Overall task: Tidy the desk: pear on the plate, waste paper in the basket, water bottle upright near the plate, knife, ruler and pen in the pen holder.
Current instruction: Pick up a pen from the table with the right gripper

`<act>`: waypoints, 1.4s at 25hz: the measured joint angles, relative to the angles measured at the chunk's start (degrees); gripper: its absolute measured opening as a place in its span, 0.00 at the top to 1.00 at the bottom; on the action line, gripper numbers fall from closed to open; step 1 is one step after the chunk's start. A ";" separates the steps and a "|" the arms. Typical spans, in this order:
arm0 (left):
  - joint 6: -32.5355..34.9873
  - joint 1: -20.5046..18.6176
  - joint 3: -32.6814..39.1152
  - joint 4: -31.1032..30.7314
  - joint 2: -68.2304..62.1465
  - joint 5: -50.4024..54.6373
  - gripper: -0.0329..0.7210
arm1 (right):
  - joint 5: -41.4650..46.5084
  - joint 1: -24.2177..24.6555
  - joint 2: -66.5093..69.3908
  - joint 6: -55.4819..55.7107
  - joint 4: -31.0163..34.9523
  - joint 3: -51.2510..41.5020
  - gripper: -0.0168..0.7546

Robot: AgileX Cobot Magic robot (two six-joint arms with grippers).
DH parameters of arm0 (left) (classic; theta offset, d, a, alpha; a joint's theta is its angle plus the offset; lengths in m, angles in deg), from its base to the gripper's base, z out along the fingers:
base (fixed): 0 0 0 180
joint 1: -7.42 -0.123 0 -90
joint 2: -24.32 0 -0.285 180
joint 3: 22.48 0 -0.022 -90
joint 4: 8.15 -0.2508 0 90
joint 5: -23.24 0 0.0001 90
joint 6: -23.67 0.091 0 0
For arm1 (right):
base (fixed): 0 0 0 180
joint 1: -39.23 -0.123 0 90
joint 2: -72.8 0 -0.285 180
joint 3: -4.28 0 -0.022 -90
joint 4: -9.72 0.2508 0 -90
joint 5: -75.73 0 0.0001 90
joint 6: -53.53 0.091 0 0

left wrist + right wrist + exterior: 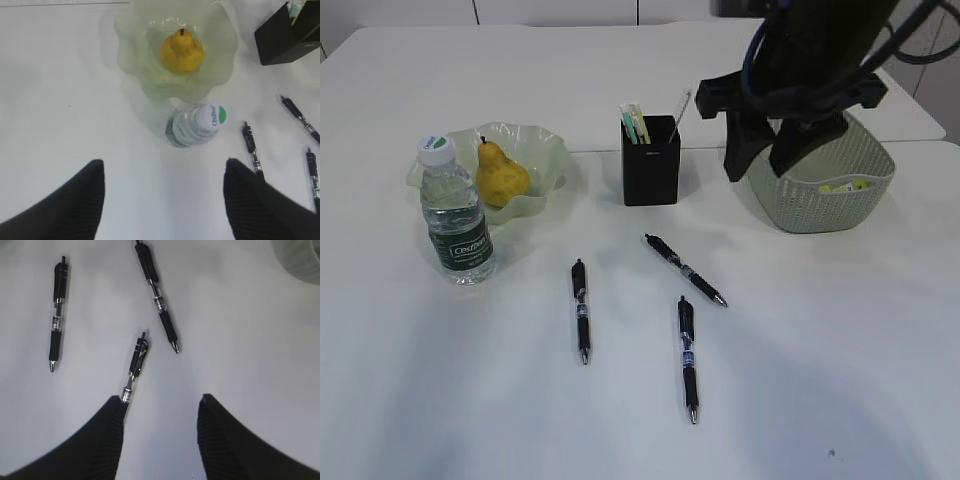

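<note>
Three pens [685, 269] flat, bottle [455, 212] upright

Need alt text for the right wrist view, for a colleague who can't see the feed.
Three black pens lie loose on the white table below the open right gripper; its left finger covers the nearest pen's tip. The basket edges in top right.

White table [620, 80]; pale wall panels [550, 10] behind; soft light.
</note>
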 joint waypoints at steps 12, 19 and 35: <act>-0.22 0.29 3.09 4.41 5.16 0.33 0.26 | 0.00 -0.21 9.45 -1.34 1.40 7.67 0.47; -0.22 0.64 10.88 2.31 7.13 0.41 0.26 | 0.00 -1.66 13.12 -6.87 1.61 8.12 0.47; -0.22 0.64 11.34 1.52 8.39 0.41 0.26 | -2.80 -2.36 21.27 -20.53 4.30 13.84 0.47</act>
